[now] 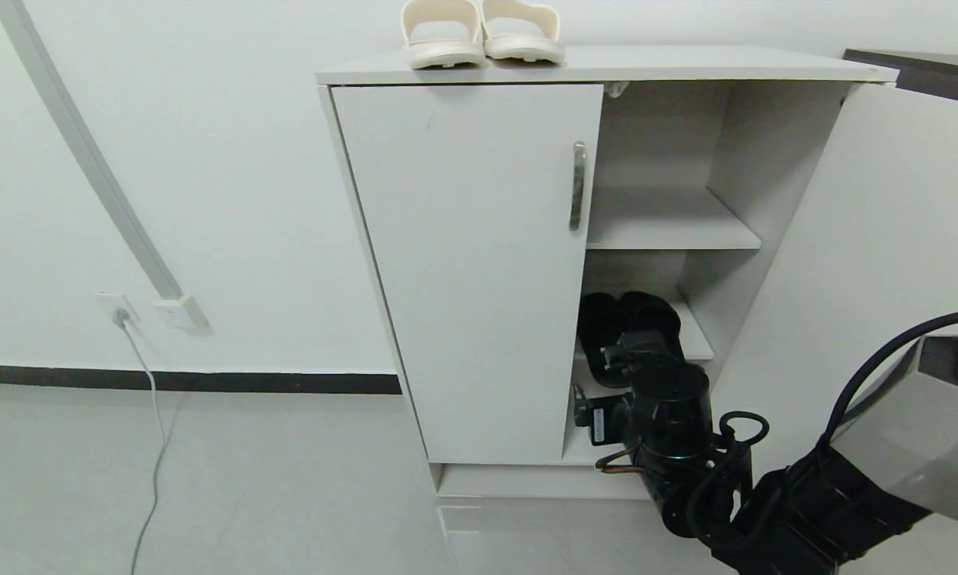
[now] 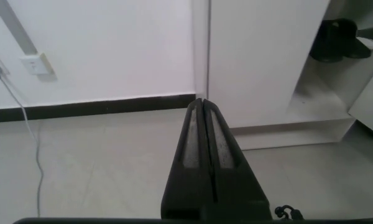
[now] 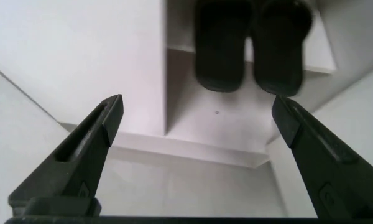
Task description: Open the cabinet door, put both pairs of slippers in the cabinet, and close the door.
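Right gripper (image 3: 198, 106) gapes empty before shelved black rubber slippers (image 3: 248, 50), left gripper (image 2: 202, 109) pressed shut – cream foam slippers (image 1: 483, 36) atop white cabinet (image 1: 726, 62) look light, bendy – pinch adjoining straps

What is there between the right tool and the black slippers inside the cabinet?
Nothing stands between them. In the right wrist view the open right tool faces the black slippers across only the bare lower shelf.

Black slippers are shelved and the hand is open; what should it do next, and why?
Probably draw the right hand back out: it is open, the black slippers rest on the shelf, and the white slippers sit on the cabinet top.
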